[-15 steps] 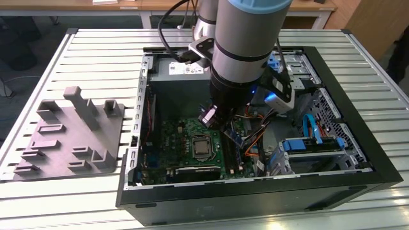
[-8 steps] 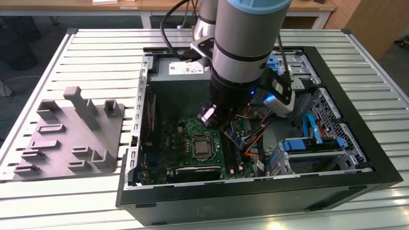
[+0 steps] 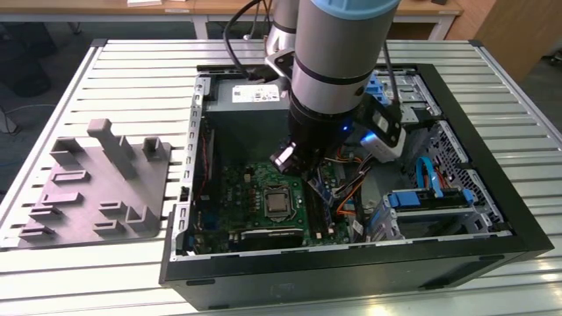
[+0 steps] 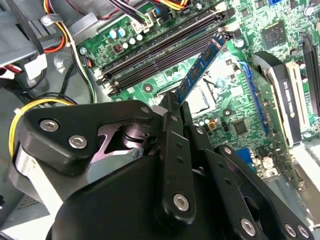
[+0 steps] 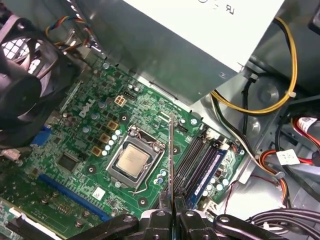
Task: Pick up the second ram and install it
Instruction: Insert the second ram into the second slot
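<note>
Gripper (image 4: 177, 102), closest to the lens, is clamped across the flat faces of the second ram (image 4: 201, 66), which hangs above the green board (image 4: 150, 87) near its dark slots (image 4: 165, 47); probably light, stiff and fragile, best held by its edges.

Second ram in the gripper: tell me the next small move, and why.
Probably a slight sideways shift toward the memory slots before any lowering. The gripper is shut on the second ram, which hangs clear above the green board. In the first wrist view its thin edge seems to line up between the processor socket and the slots, not over a slot.
</note>
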Motion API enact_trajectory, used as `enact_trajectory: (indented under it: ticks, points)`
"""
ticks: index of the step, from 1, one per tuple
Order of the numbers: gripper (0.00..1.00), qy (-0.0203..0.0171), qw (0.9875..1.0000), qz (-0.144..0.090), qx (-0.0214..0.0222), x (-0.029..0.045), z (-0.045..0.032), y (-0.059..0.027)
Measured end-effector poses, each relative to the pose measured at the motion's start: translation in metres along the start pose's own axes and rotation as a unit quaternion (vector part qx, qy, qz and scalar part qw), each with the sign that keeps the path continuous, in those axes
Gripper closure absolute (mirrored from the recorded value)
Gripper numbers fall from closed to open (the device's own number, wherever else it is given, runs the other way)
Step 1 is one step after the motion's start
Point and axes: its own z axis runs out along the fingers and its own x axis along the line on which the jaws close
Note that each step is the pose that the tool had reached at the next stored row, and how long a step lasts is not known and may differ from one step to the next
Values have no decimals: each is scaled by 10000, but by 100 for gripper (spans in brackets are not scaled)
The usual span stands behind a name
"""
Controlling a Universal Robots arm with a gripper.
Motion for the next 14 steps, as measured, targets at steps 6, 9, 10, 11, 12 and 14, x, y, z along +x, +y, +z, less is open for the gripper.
enact_trajectory:
  ticks: [6, 9, 10, 11, 12, 14]
  points:
    - [86, -13, 9998, 208, 9, 0, 1, 0]
    - [86, -20, 9995, 311, 13, 0, 1, 0]
    - [86, -22, 9994, 346, 15, 0, 1, 0]
    - [86, -25, 9993, 381, 17, 0, 1, 0]
    - [86, -27, 9991, 415, 18, 0, 2, 0]
    - [86, -32, 9988, 484, 21, 0, 2, 0]
